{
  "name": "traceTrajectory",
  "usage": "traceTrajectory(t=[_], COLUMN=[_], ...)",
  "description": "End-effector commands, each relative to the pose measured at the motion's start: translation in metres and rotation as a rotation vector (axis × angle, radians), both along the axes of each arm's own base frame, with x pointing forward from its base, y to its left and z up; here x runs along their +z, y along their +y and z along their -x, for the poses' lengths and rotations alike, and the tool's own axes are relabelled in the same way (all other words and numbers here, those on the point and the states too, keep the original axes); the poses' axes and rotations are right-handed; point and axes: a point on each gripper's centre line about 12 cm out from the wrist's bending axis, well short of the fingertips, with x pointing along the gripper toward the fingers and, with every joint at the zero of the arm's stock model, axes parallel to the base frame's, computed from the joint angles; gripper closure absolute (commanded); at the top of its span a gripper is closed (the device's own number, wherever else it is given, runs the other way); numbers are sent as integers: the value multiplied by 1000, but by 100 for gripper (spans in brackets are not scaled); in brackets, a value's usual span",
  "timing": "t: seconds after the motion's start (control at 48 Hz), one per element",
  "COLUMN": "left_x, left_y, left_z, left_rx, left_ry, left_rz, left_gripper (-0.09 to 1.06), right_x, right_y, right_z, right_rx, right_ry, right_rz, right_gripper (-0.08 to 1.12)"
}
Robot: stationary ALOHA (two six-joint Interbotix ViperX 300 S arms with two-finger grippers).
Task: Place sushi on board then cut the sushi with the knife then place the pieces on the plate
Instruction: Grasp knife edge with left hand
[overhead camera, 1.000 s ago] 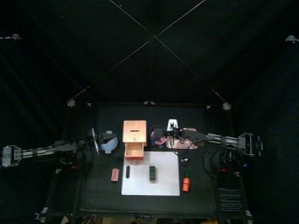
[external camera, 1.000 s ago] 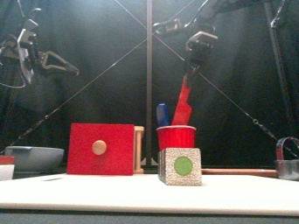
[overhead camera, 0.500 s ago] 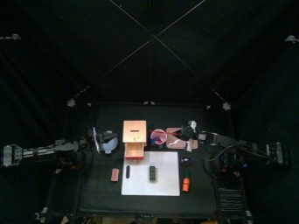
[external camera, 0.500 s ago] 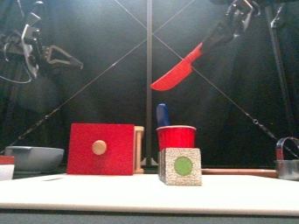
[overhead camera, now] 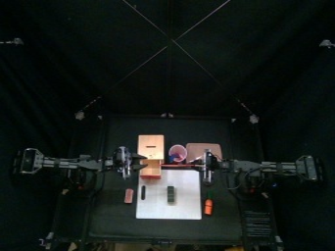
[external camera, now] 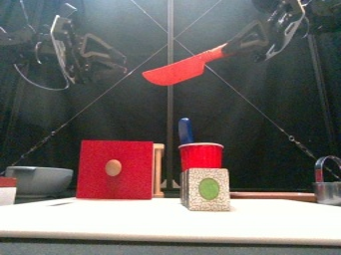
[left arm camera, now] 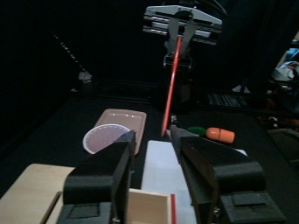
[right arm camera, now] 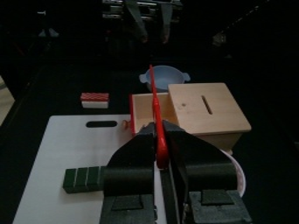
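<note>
The dark green sushi roll lies on the white cutting board; the front view shows its speckled end with a green centre. My right gripper is shut on the red knife, held high above the table with the blade nearly level and pointing left. In the right wrist view the knife runs out from between the shut jaws, above the board and roll. My left gripper hangs open and empty at the upper left, facing the knife.
The wooden box with a red drawer front stands behind the board. Beside it are the red cup with the blue knife, and the pink plate. A blue-grey bowl, a carrot-like toy and a red-white toy lie around.
The right gripper pulled the red knife up out of the cup and swung it from upright to nearly level. The left gripper opened wide and moved in toward the middle.
</note>
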Motion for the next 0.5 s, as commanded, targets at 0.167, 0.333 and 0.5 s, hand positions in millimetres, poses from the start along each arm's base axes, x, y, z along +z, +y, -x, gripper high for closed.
traceTrajectory(t=[0.167, 0.333, 0.5], left_x=[-11, -19, -33], left_y=[-16, -17, -14], left_z=[-35, -48, -56], left_rx=[-61, -64, -56], left_ry=[2, 28, 72], left_rz=[-1, -5, -1], left_gripper=[15, 14, 14], right_x=[1, 1, 1], right_y=[2, 2, 3], right_z=[-12, -15, -16], right_rx=[13, 14, 17], right_ry=[-11, -12, -12], right_rz=[0, 0, -3], right_gripper=[64, 64, 64])
